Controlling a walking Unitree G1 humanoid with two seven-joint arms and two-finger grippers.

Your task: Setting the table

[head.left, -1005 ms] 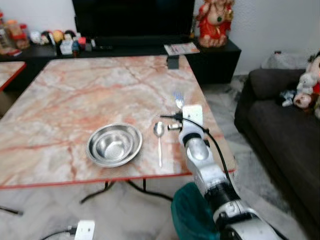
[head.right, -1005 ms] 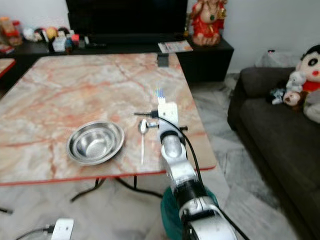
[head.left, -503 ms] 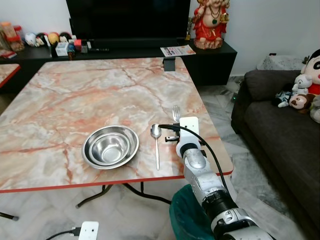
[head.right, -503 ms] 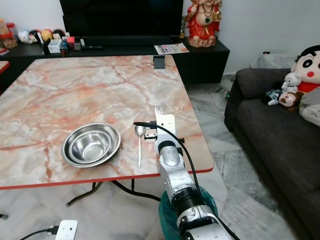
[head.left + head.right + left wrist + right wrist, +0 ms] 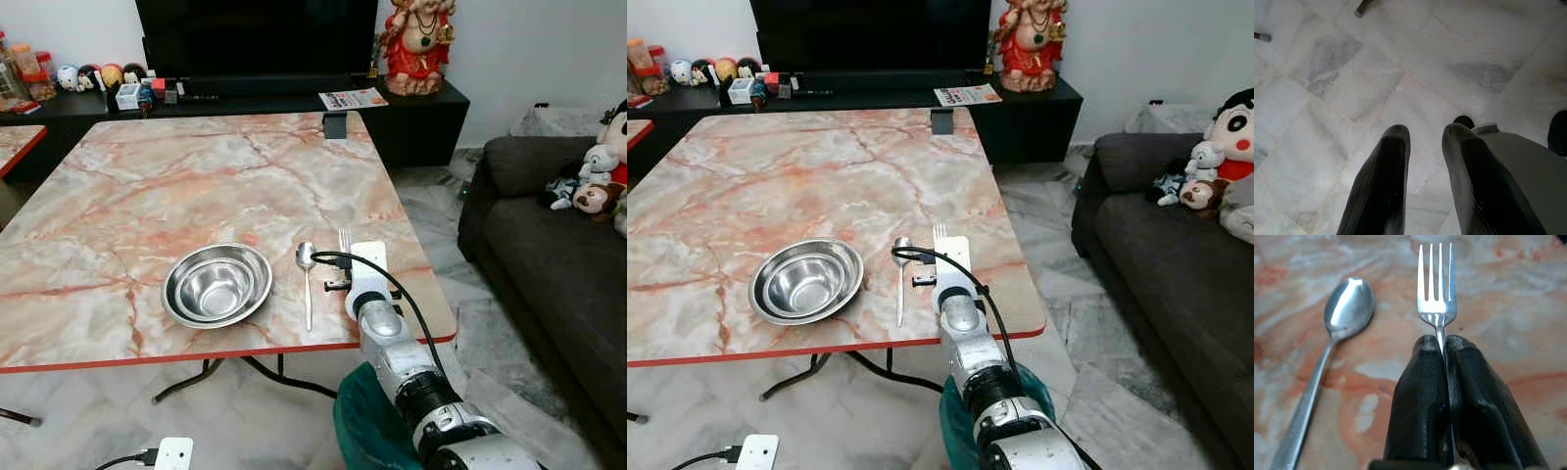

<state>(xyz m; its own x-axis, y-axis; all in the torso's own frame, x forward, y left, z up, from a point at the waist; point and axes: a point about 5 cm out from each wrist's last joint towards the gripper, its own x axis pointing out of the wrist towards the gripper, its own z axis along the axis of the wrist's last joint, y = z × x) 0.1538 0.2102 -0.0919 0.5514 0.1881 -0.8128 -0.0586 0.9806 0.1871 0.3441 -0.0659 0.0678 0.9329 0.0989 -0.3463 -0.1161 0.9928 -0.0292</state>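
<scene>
The right arm reaches forward over the near edge of the tabletop (image 5: 98, 245), close to its near right corner, silver forearm rising from below and the wrist held low above the surface. The right claw (image 5: 1441, 345) has its two black fingers (image 5: 1420, 382) pressed together on a fork (image 5: 1437, 289). The left claw (image 5: 1422, 134) hangs over the floor, fingers slightly apart and holding nothing.

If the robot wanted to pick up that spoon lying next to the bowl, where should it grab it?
Probably the handle. The spoon lies flat beside the bowl, its handle pointing toward the table edge nearest the robot. Coming from above, fingers across the thin handle, looks easiest. The right gripper is shut on the fork.
</scene>
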